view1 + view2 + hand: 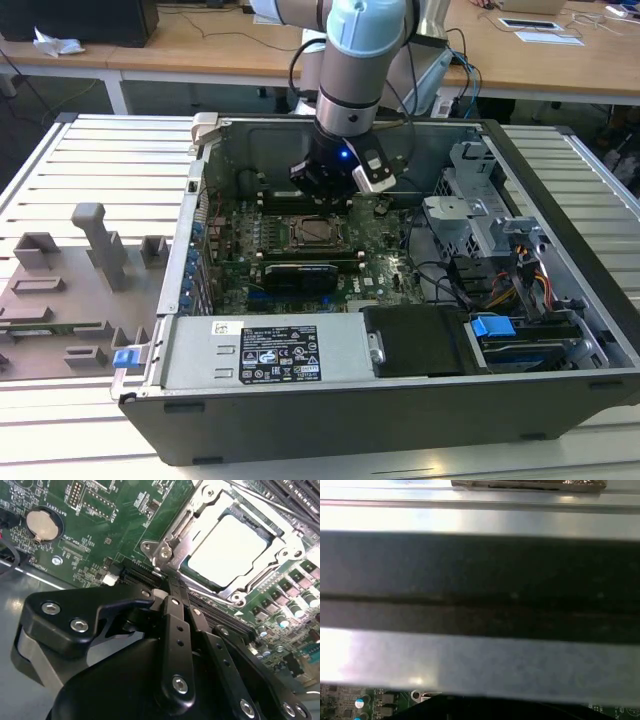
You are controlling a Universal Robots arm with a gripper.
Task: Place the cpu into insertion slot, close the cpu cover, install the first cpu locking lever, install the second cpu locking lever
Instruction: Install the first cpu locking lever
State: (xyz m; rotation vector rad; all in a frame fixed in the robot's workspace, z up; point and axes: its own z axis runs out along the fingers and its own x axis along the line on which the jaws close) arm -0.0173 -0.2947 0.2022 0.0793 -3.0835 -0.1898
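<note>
Left: coin battery (44, 523) on green motherboard (125, 510), clear of the work. Centre: gripper (172, 587), fingers pressed together, empty, tips just beside the insertion slot (172, 555) corner, probably for lever work. Right: cpu (227, 547) seated in slot, cpu cover (260, 582) down around it; memory slots (295, 495) crowding beyond.
</note>
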